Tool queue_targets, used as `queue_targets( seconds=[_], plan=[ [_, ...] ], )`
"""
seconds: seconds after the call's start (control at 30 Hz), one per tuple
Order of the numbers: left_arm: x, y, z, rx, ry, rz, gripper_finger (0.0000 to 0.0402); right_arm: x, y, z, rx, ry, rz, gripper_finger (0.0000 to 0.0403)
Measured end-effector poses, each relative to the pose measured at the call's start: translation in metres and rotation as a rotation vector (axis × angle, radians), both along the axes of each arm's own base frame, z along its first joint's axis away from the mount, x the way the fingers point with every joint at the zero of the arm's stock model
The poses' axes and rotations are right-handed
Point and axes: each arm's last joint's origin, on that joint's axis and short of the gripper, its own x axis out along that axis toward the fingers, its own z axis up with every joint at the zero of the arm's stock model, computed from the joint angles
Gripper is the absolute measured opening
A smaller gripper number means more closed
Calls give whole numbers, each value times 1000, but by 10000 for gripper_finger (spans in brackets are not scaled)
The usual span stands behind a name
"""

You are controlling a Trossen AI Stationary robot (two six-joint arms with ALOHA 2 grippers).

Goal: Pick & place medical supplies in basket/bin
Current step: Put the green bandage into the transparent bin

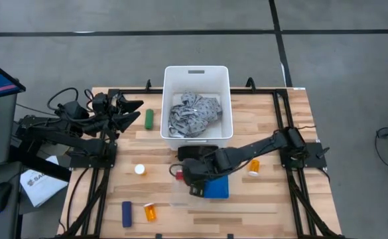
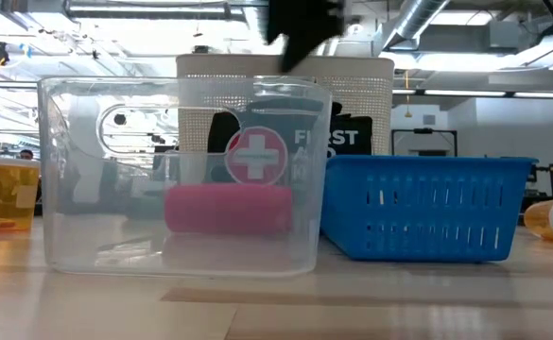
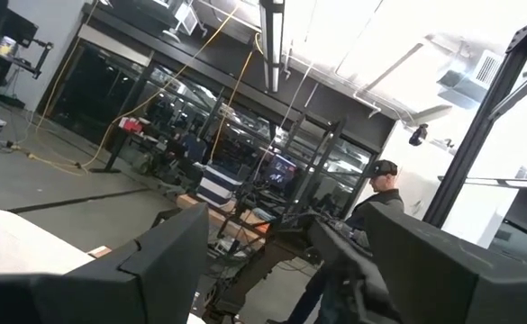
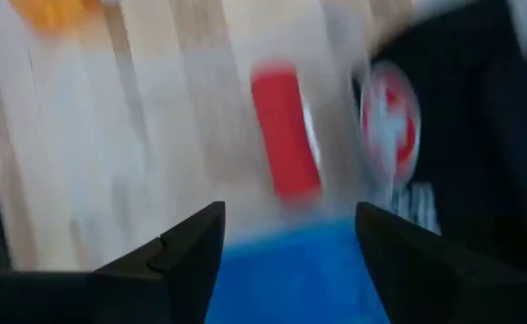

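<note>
Red cylinder (image 1: 179, 175) lying in the clear plastic box in front of the white tub (image 1: 223, 99). Right claw (image 1: 195, 188) moving above it, released, likely mid-retreat: next, pull away to the right. Left claw (image 1: 132, 110) parked left of tub, fingers spread.

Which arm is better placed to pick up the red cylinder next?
Right. The right gripper is open above the red cylinder near mid-table, by the blue basket. The left gripper waits at the table's far left, near the green cylinder.

Two dark jointed arms (image 1: 260, 147) — black cables (image 1: 61, 99) trailing.
</note>
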Motion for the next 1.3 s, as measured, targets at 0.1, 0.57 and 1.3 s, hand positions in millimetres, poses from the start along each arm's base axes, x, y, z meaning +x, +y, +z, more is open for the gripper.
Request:
queue_targets(
  seconds=[0.1,0.57,1.3],
  plan=[
    [0,0,0,13,3,5,290,-22,17,7,3,113,-60,239],
    [1,0,0,21,8,7,290,-117,37,48,45,-26,-655,238],
    [-1,27,-69,-384,792,610,286,-150,47,73,272,-406,-842,238]
  ],
)
